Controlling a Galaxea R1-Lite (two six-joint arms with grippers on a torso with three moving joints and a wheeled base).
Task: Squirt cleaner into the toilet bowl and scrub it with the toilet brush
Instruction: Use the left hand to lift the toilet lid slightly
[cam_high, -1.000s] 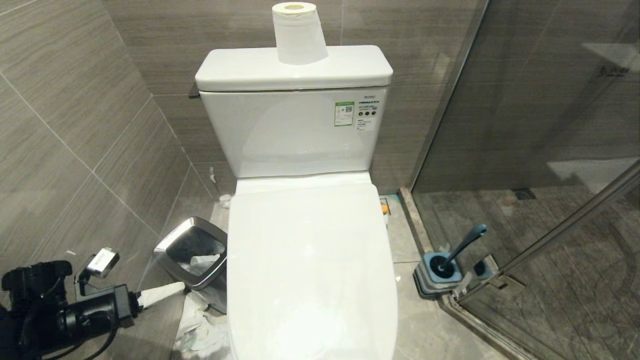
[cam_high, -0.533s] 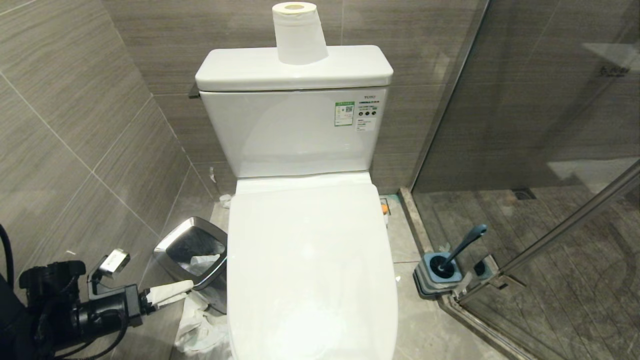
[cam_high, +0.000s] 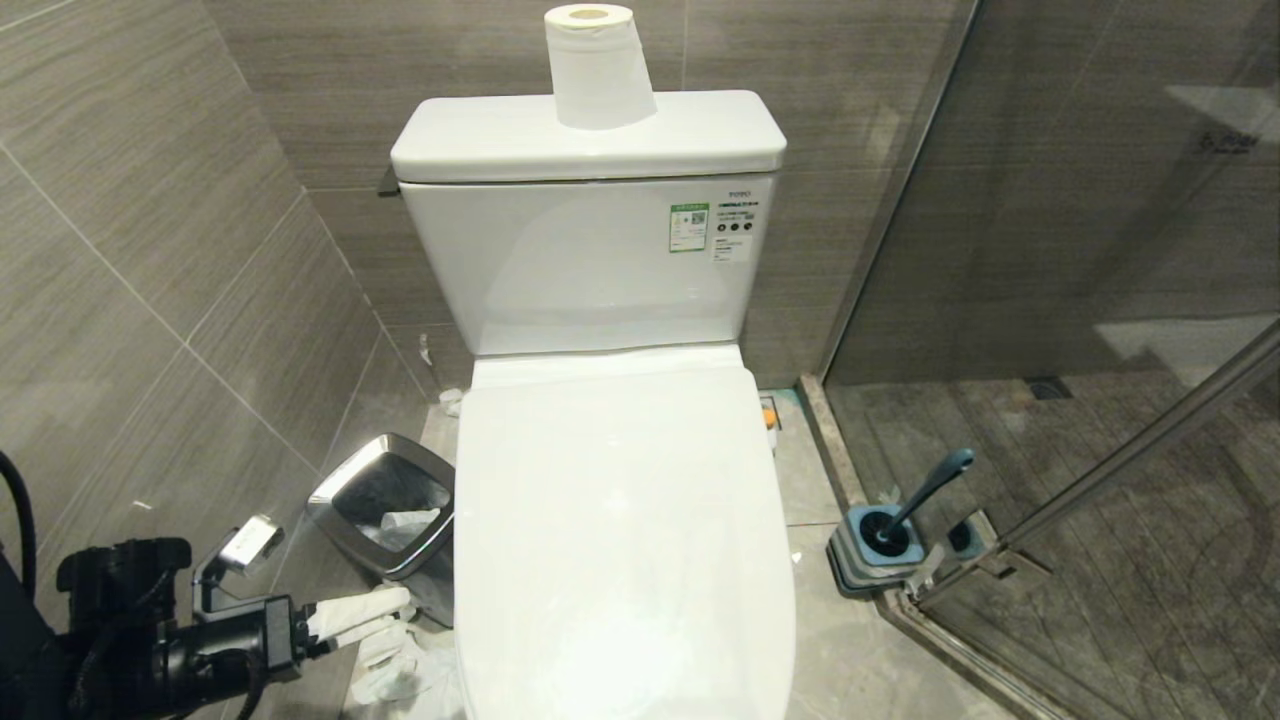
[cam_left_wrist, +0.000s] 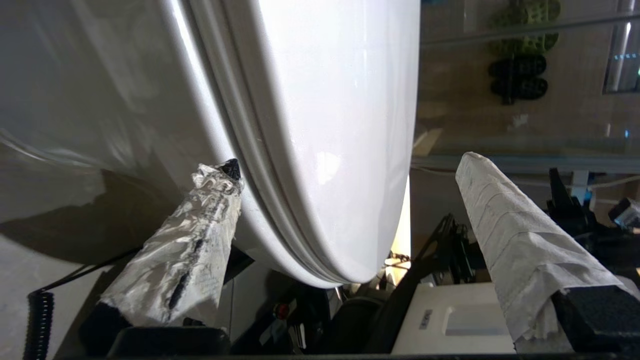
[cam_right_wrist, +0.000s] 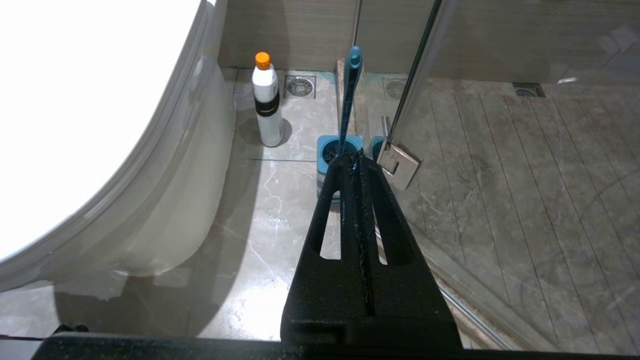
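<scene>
The toilet bowl (cam_high: 620, 540) is white, and its lid is down, hiding the inside. No cleaner liquid shows. My left gripper (cam_high: 400, 612) is low at the toilet's left side, near the front. Its paper-wrapped fingers (cam_left_wrist: 510, 235) are open, and the lid's front edge (cam_left_wrist: 325, 150) shows between them with nothing held. The toilet brush (cam_high: 925, 490) has a teal handle and leans in its square holder (cam_high: 880, 550) on the floor to the right. My right gripper (cam_right_wrist: 352, 157) is shut and empty above the floor, with the brush (cam_right_wrist: 350, 95) just beyond its tips.
A chrome-rimmed waste bin (cam_high: 385, 500) with crumpled paper beside it stands between my left gripper and the wall. A white bottle with an orange cap (cam_right_wrist: 266, 100) stands by the toilet base. A paper roll (cam_high: 597, 65) tops the tank. A glass shower door (cam_high: 1100, 300) closes the right side.
My left gripper has moved right, toward the toilet's side, and its paper-wrapped fingers have spread from together to wide apart. The toilet, the brush and the bin have not moved.
</scene>
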